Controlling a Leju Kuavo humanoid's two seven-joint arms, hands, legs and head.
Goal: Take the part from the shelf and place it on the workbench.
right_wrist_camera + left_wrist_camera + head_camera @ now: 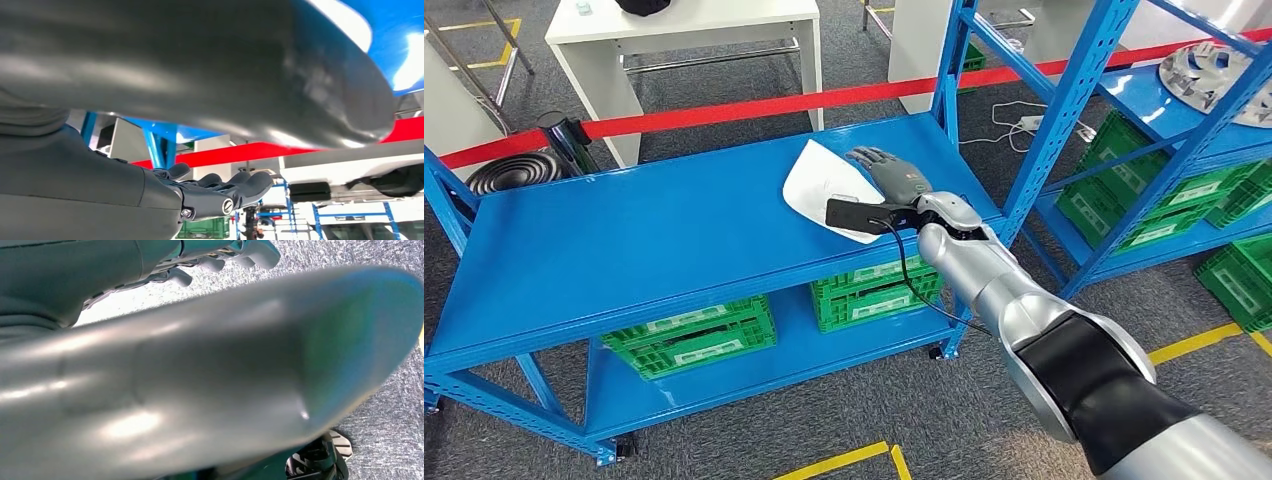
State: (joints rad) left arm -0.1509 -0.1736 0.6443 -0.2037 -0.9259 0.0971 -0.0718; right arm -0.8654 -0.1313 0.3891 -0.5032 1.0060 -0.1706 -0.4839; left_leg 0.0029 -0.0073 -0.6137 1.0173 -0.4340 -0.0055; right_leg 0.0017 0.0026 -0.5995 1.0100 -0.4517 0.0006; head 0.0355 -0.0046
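Currently the part (819, 185), a flat white sheet-like piece, lies on the top deck of the blue shelf (624, 240), toward its 3 o'clock end in the head view. Our right hand (892, 172) rests over the part's 3 o'clock edge, fingers extended and spread, with nothing gripped yet. Of our left hand (210, 260) we see only the fingers in its wrist view; it is open.

To do this step well, we judge that the fingers must get under the thin edge, or draw the part toward the deck's near rim, before closing.

Note the blue upright (952, 70) just beyond the hand at 1 o'clock. Open deck extends toward 9 o'clock. The red barrier tape (724, 108) runs behind the shelf.
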